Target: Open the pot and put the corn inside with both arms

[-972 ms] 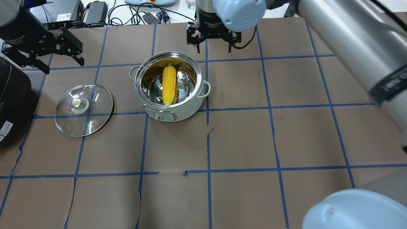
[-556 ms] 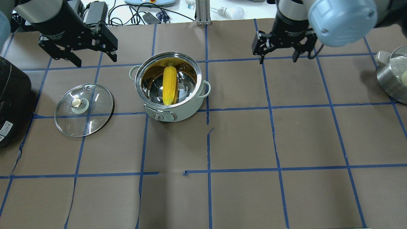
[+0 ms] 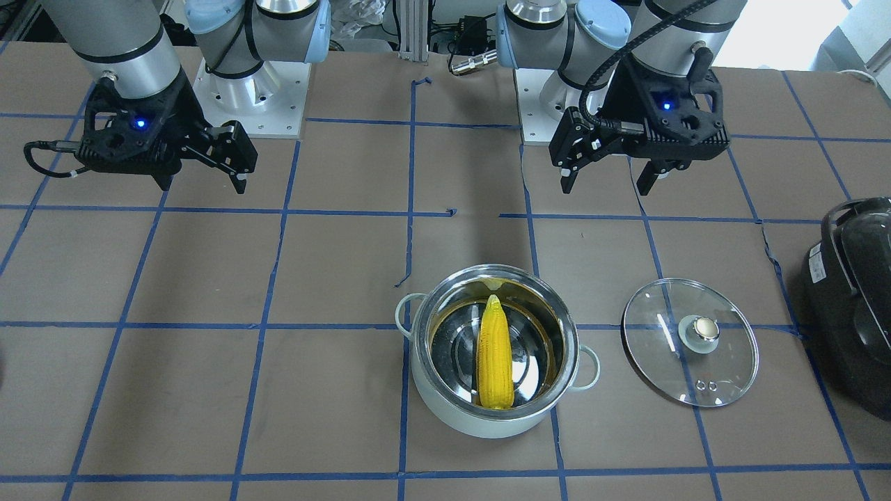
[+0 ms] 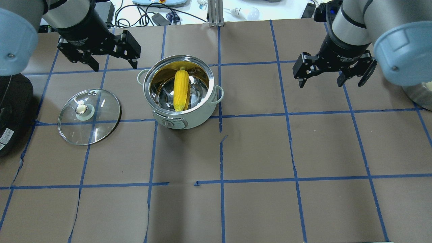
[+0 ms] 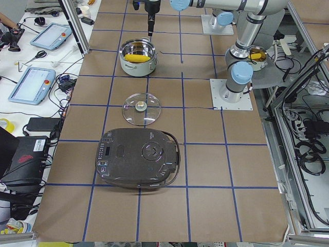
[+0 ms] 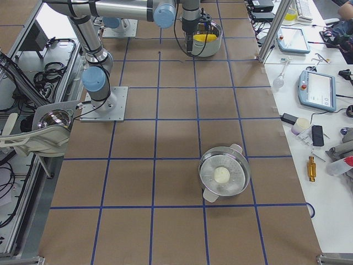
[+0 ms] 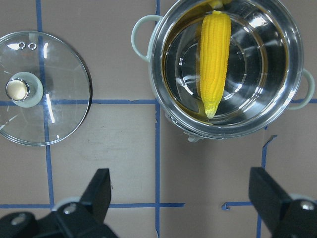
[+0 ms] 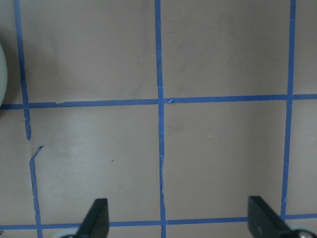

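The pale mint pot (image 4: 202,116) stands open at mid-table, with the yellow corn (image 4: 180,89) lying inside it on the steel bottom. Its glass lid (image 4: 98,125) lies flat on the table to the pot's left. My left gripper (image 4: 114,65) is open and empty, hovering beyond the lid and left of the pot. My right gripper (image 4: 324,82) is open and empty, well to the pot's right. The front view shows the pot (image 3: 480,421), corn (image 3: 494,355), lid (image 3: 724,362), left gripper (image 3: 604,188) and right gripper (image 3: 202,184). The left wrist view looks down on the corn (image 7: 214,64).
A black glossy appliance (image 4: 13,111) sits at the table's left edge, near the lid. A second steel pot (image 4: 422,98) holding a white ball stands at the far right edge. Cables and devices lie beyond the table's far edge.
The left gripper has swung right, from the far left towards the pot. The right gripper has moved right, away from behind the pot. Pot, corn and lid have not moved.
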Controlling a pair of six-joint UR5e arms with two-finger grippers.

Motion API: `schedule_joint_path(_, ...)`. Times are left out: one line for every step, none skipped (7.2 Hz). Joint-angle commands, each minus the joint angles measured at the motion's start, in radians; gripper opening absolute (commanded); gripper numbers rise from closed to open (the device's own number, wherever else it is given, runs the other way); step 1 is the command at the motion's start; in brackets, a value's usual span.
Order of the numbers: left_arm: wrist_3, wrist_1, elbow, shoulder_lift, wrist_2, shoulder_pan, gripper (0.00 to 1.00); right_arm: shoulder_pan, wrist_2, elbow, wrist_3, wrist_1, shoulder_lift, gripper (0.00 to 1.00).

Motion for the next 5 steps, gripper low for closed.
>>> schedule_joint_path(0.000,0.004,-0.002,-0.003,0.002,-0.001,1.00,-0.002,-0.002,-0.010,-0.010,0.080,-0.022,1.00)
schedule_joint_path(0.000,0.004,-0.001,0.003,0.002,-0.001,1.00,-0.002,-0.003,-0.027,-0.010,0.093,-0.023,1.00)
schedule_joint_path(0.000,0.002,-0.001,0.003,0.005,-0.001,1.00,0.000,0.001,-0.042,-0.010,0.123,-0.023,1.00)
schedule_joint_path(0.000,-0.001,-0.003,0.011,0.006,-0.001,1.00,0.000,-0.003,-0.045,-0.010,0.125,-0.023,1.00)
schedule_joint_path(0.000,0.001,-0.003,0.003,0.005,-0.001,1.00,0.000,-0.006,-0.045,-0.010,0.125,-0.023,1.00)
